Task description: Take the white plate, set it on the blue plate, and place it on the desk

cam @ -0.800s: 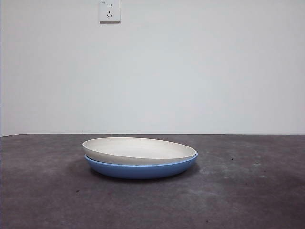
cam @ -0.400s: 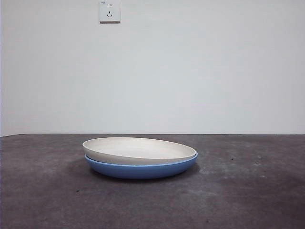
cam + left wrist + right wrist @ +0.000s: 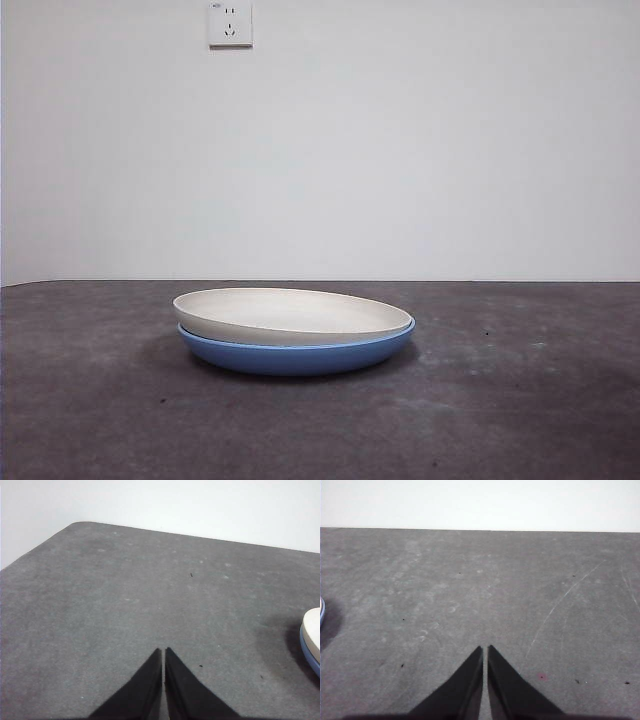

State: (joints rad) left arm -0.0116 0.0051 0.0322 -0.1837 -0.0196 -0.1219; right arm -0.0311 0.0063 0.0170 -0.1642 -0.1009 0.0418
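Cream-white plate (image 3: 290,312) sits nested on blue plate (image 3: 296,355), unlabelled; both claws pressed together, empty

Dark grey mottled desk (image 3: 520,420), blue plate (image 3: 300,356) resting directly on it

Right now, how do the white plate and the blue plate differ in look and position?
Colour: the white plate is matte cream-white, while the blue plate is glossy medium blue.
Position: the white plate sits on top, nested in the blue plate, which rests directly on the desk.
Visibility: the white plate's inside shows in the front view; only the blue plate's outer wall and rim show.
Shared: both are round, shallow, low-rimmed and about equally wide.
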